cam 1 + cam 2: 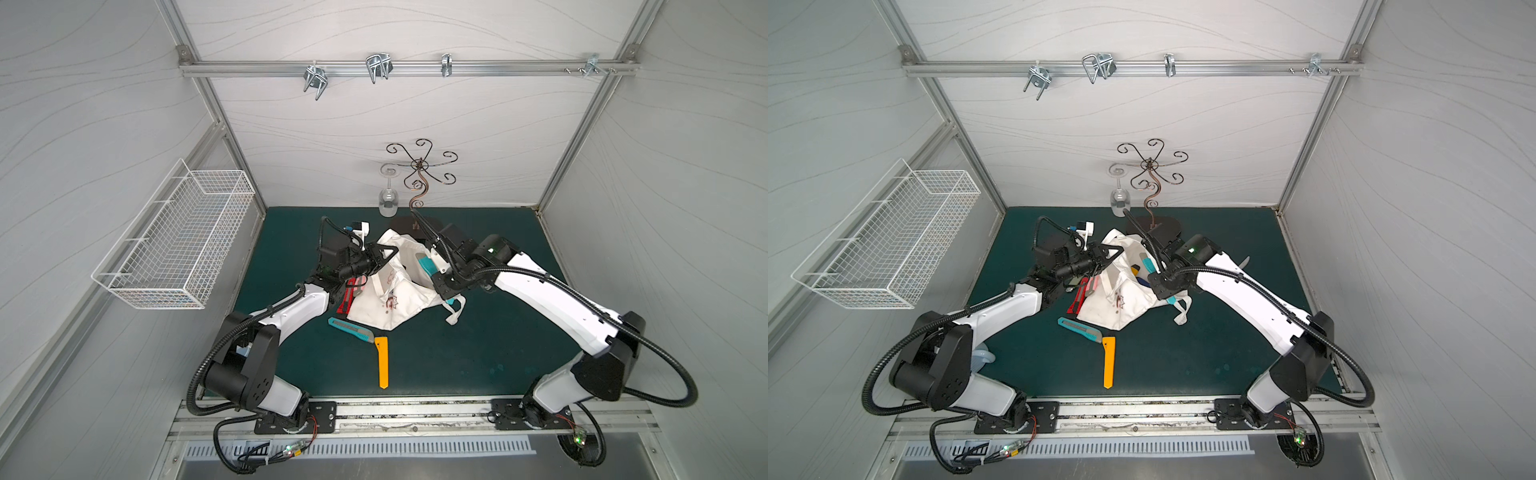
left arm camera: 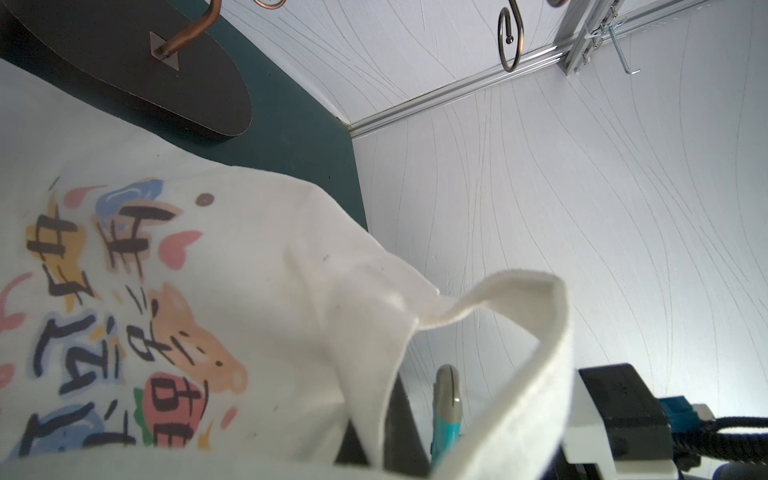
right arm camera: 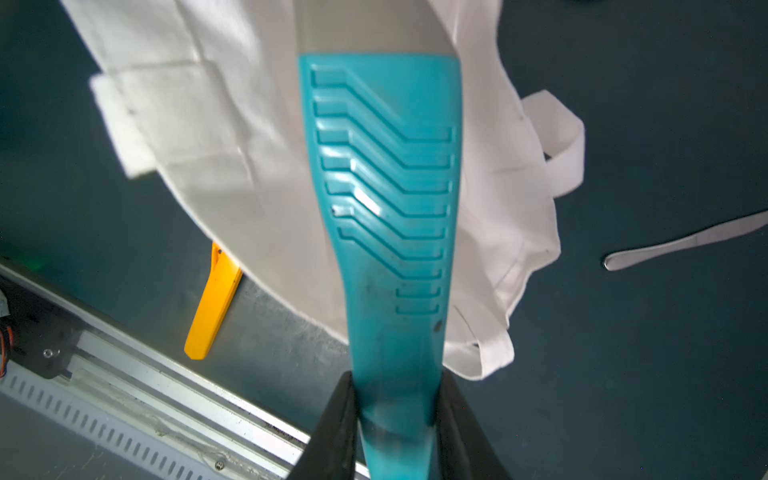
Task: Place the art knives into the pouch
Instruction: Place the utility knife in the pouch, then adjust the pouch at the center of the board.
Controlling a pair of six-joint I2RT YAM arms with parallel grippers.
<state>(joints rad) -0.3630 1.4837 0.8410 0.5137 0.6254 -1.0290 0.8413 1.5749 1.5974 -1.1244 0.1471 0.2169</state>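
The off-white pouch (image 1: pixel 395 299) (image 1: pixel 1121 303) lies crumpled mid-mat, printed side toward the left wrist camera (image 2: pixel 249 270). My left gripper (image 1: pixel 388 253) (image 1: pixel 1115 253) is shut on the pouch's upper rim and holds it raised; fabric hides most of its fingers (image 2: pixel 401 424). My right gripper (image 1: pixel 434 276) (image 1: pixel 1158 282) (image 3: pixel 395 415) is shut on the tail of a teal art knife (image 1: pixel 426 266) (image 3: pixel 382 174). The knife's grey tip (image 2: pixel 446 390) points at the raised mouth of the pouch, just beside the rim.
On the mat in front of the pouch lie another teal knife (image 1: pixel 351 328), a yellow one (image 1: pixel 381 361) and a red one (image 1: pixel 347 297). A scroll-wire stand (image 1: pixel 422 166) with a hanging wine glass (image 1: pixel 387 199) is at the back. A white wire basket (image 1: pixel 174 241) hangs on the left wall.
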